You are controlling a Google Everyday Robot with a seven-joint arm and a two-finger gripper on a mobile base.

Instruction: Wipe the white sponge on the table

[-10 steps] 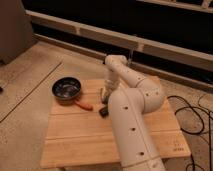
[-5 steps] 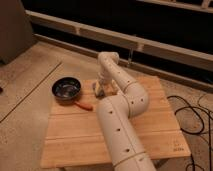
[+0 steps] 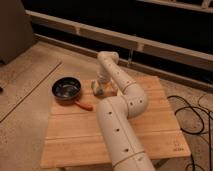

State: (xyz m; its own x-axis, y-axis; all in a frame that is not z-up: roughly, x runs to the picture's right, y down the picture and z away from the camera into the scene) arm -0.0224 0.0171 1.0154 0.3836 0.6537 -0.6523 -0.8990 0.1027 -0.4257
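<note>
The table [image 3: 155,125] is a square top of light wooden planks. My white arm rises from the near edge, bends over the table's middle and reaches down to the far-left part. The gripper [image 3: 99,89] is low over the tabletop there, just right of the pan. A small pale block at the gripper's tip looks like the white sponge [image 3: 96,88], resting on or just above the wood. The arm hides the table behind it.
A black pan [image 3: 66,90] with an orange handle [image 3: 85,105] lies on the table's left side, close to the gripper. Black cables [image 3: 192,117] lie on the floor to the right. A low wall ledge [image 3: 150,47] runs behind the table.
The gripper has moved a little towards the far left, ending next to the pan. Over the last half second it has hardly shifted.
</note>
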